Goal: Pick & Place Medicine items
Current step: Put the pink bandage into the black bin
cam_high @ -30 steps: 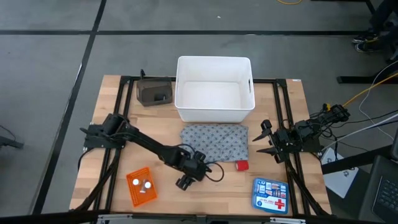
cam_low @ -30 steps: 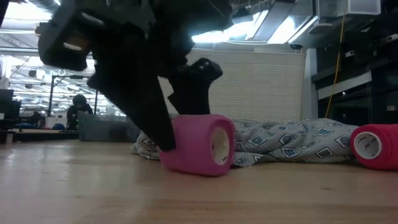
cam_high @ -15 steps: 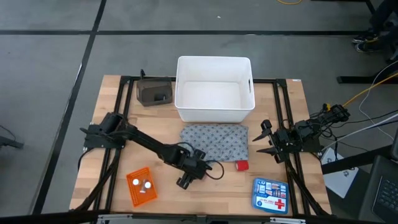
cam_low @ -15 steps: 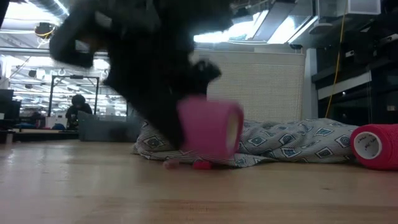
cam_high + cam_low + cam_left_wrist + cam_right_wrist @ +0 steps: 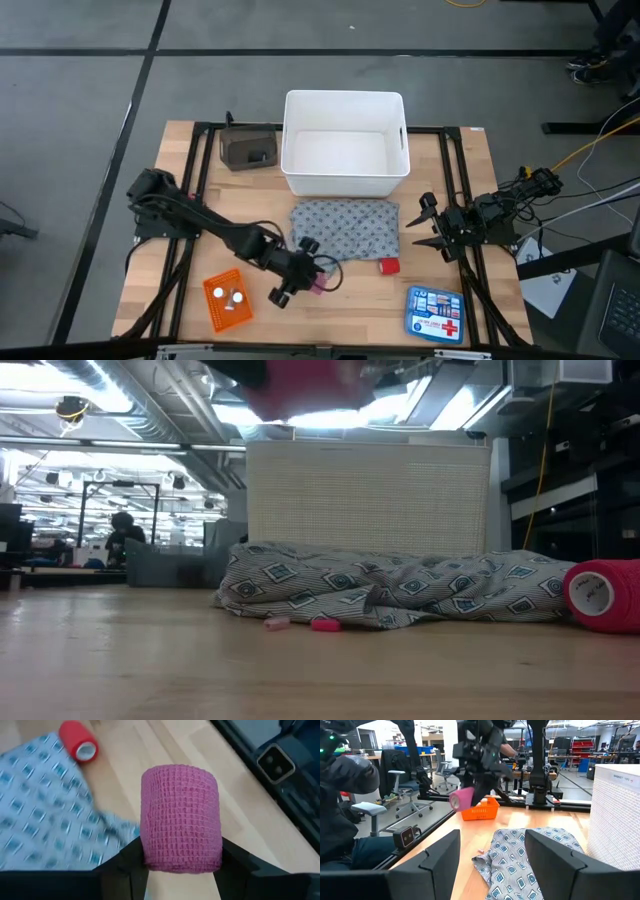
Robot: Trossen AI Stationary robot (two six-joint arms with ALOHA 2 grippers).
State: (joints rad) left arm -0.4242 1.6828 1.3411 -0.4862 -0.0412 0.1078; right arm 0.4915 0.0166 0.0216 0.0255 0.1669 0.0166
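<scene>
My left gripper (image 5: 303,279) hangs above the table's near middle, shut on a pink bandage roll (image 5: 180,815); the low view shows that roll (image 5: 300,385) high over the table. The grey dotted cloth (image 5: 345,228) lies crumpled flat in front of the white bin. A red roll (image 5: 389,266) rests on its side by the cloth's near right corner. White-capped bottles (image 5: 232,297) lie in an orange basket. My right gripper (image 5: 424,224) waits open at the table's right, touching nothing. My left gripper pinches the pink roll between its two fingers (image 5: 127,865), which sit on opposite sides of the curved wall near one end (image 5: 181,862). The roll is lifted clear of the table and stands out beyond the fingertips along the fingers' line.
A white bin (image 5: 345,143) stands at the far middle with a dark box (image 5: 250,148) to its left. The orange basket (image 5: 226,298) sits near left and a first-aid box (image 5: 436,312) near right. Two small pink scraps (image 5: 325,625) lie before the cloth.
My left gripper has risen from the table with the pink roll, carrying it from table level to high above the wood, and has shifted slightly toward the table's left and near edge. Two small pink scraps stayed on the table where the roll stood.
</scene>
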